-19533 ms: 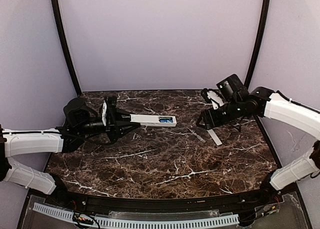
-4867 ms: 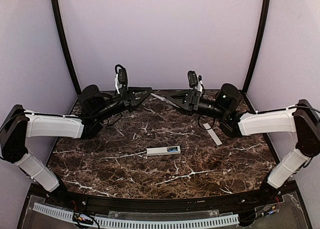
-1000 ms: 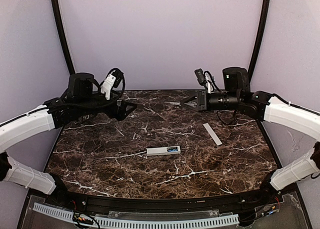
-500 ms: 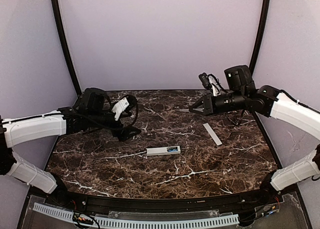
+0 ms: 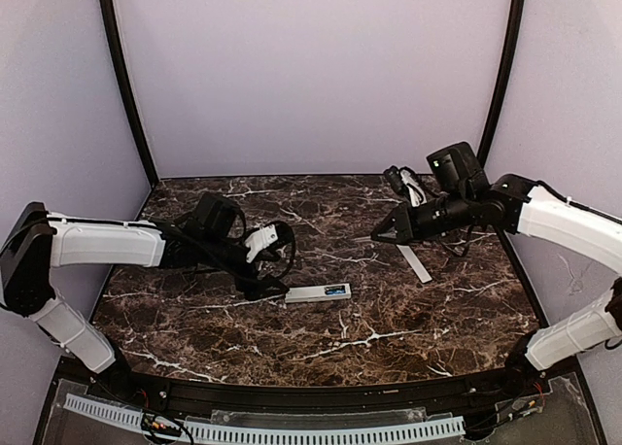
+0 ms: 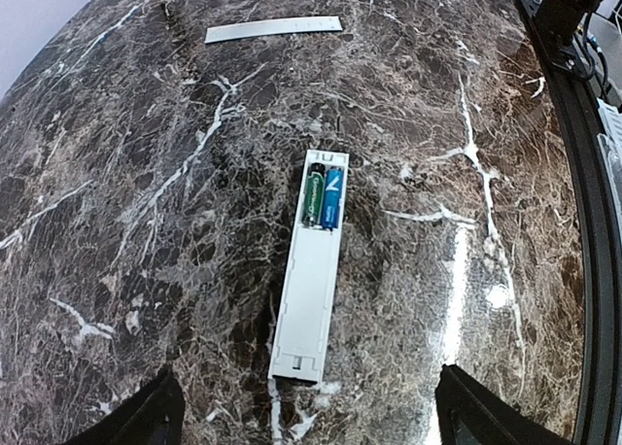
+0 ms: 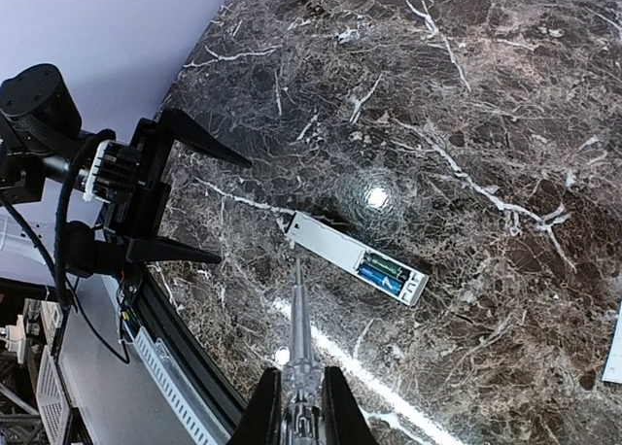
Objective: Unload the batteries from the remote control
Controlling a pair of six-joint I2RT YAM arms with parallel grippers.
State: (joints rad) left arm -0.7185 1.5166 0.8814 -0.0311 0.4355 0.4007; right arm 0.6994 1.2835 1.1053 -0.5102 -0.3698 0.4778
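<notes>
Marble table (image 5: 389, 338) takes up the whole floor, one arm reaching in from each side. The left gripper (image 6: 311, 421) has its fingers (image 6: 146, 416) spread wide with nothing between them, and it sits low, right at the remote (image 6: 311, 280). From its own camera the remote runs lengthwise straight out ahead, centred in the gap between the fingers, plain end nearest and not touching either one. In the top view it's just off the front of that gripper (image 5: 282, 265). The right gripper (image 7: 306, 406) is clamped tight on a thin rod (image 7: 297, 328) pointing out ahead of it. The remote (image 7: 355, 256) lies crosswise past the rod's tip, and the top view shows this gripper (image 5: 389, 233) up high and well apart from the remote (image 5: 318, 293). The cover (image 5: 416, 262) lies flat just below the right gripper, far out past the remote from the left one. Two batteries (image 6: 324, 196), one green and one blue, sit side by side in the compartment at the remote's end farthest from the left gripper.
</notes>
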